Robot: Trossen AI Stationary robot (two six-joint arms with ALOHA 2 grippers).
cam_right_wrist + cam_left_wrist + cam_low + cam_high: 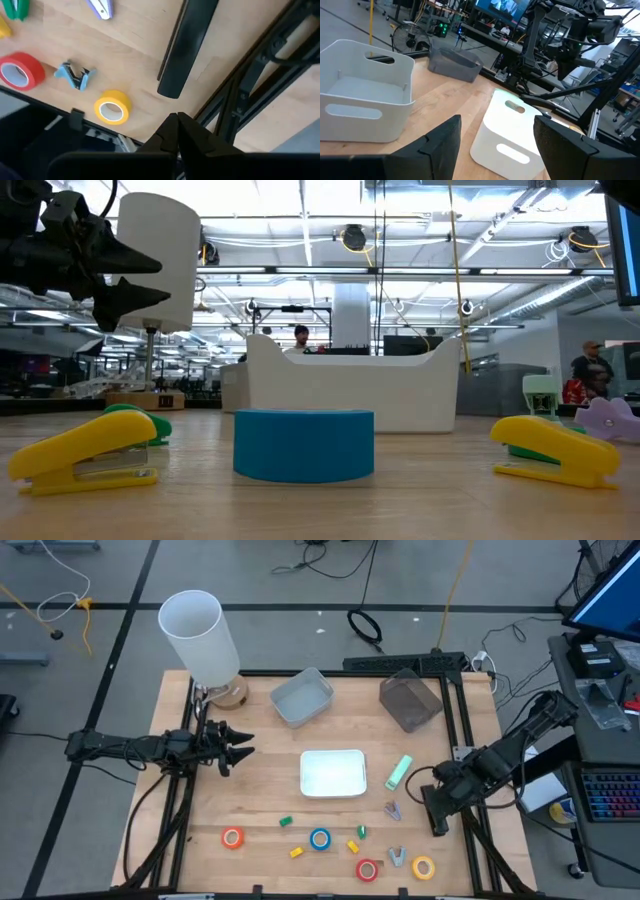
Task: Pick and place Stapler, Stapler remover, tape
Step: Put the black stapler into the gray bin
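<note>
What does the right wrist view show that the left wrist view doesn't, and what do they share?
Only the right wrist view: the red tape roll, the yellow tape roll, a blue staple remover between them, and the shut right gripper over the table's edge.

Only the left wrist view: the open left gripper, the white bin ahead of it, a light grey bin and a dark grey bin.

Both: the wooden table.

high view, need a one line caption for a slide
Both arms wait at the table edges, left gripper open, right gripper shut, with four tape rolls untouched along the near edge.
</note>
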